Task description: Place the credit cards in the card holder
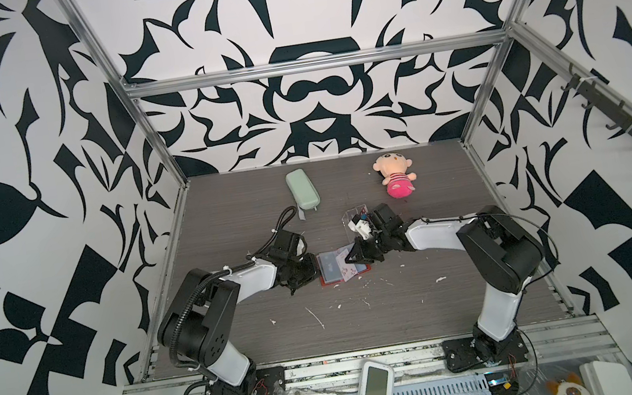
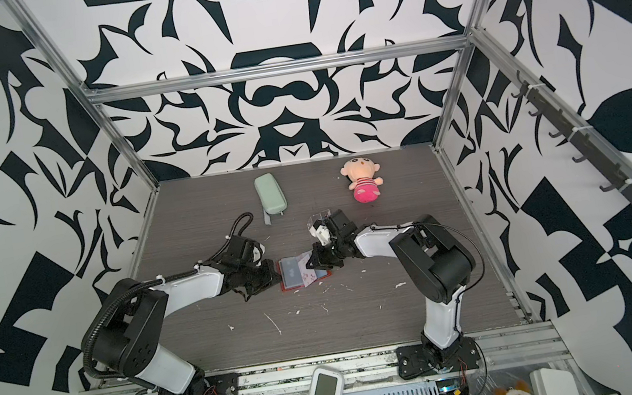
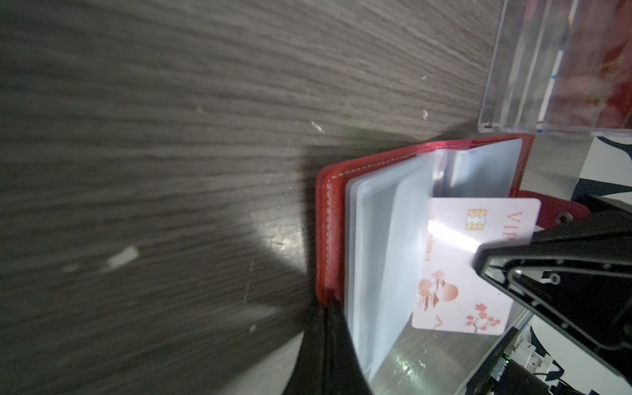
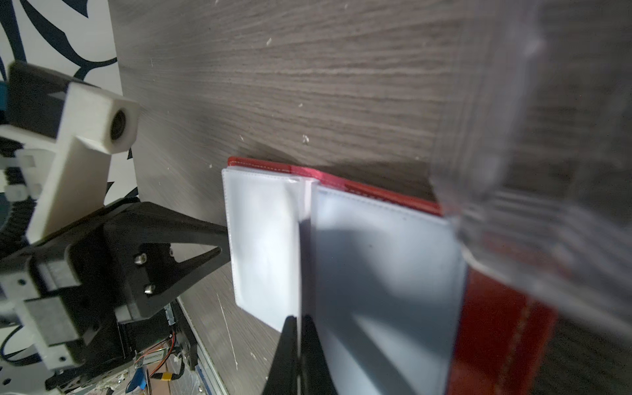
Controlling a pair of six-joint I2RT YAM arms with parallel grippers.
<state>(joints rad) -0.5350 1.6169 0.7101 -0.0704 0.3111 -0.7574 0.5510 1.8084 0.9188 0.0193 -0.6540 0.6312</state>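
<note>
The red card holder (image 1: pixel 328 283) (image 2: pixel 289 288) lies open at the table's centre, its clear plastic sleeves fanned upward. My left gripper (image 1: pixel 314 274) (image 3: pixel 330 307) is shut on the holder's red cover (image 3: pixel 325 222) at its left edge. My right gripper (image 1: pixel 350 260) (image 4: pixel 300 321) is shut on one of the credit cards (image 3: pixel 455 273), a white one with red "VIP" lettering, a chip and blossoms. The card stands tilted on edge among the sleeves (image 4: pixel 263 239), its far side against the open leaves. Other credit cards show in a clear acrylic box.
A clear acrylic box (image 1: pixel 355 218) (image 3: pixel 547 68) stands just behind the holder, partly hidden by the right wrist. A pale green oblong case (image 1: pixel 302 190) and a pink plush doll (image 1: pixel 395 179) lie further back. A white device (image 1: pixel 375 391) rests on the front rail.
</note>
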